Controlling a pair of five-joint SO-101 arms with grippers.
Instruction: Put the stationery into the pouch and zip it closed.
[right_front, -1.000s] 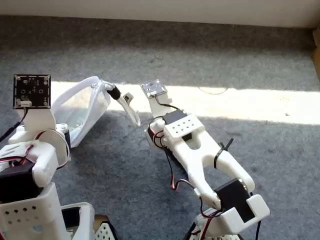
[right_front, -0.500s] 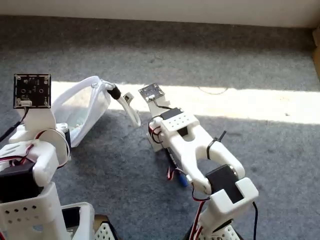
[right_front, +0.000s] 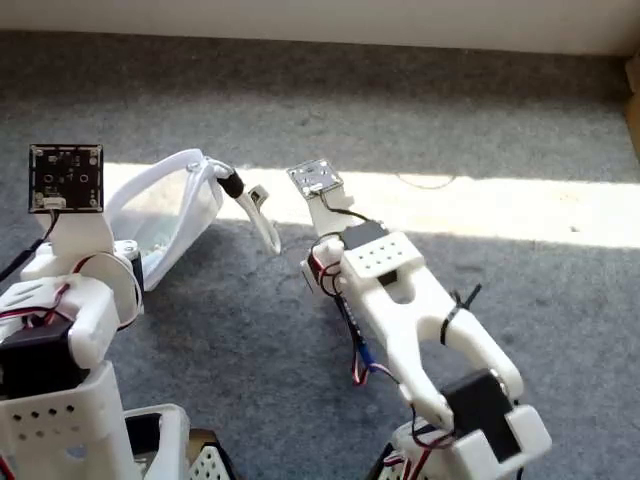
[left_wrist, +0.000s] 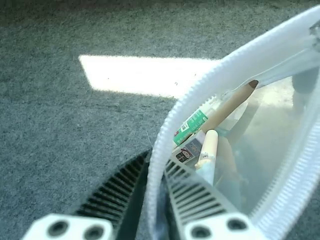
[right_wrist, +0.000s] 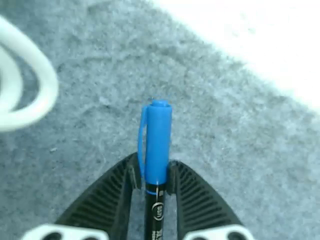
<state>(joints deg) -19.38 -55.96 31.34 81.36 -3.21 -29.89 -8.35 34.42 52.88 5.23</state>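
Your right fingers (right_wrist: 117, 187) grip a blue pen (right_wrist: 156, 137), cap forward, its long axis in line with them. The pouch (right_front: 165, 215) sits upper left in the high view, mouth open, rim pinched between your left fingers (left_wrist: 117, 187). The pen lies to its right.

Grey carpet (right_front: 480, 120) all across the floor, crossed by a bright band of sunlight (right_front: 520, 205). Along the far edge, a pale wall (right_front: 350, 20). At right, a sliver of brown wood (right_front: 634, 100).

Grey carpet (right_front: 450, 120), sunlit strip (right_front: 520, 205)
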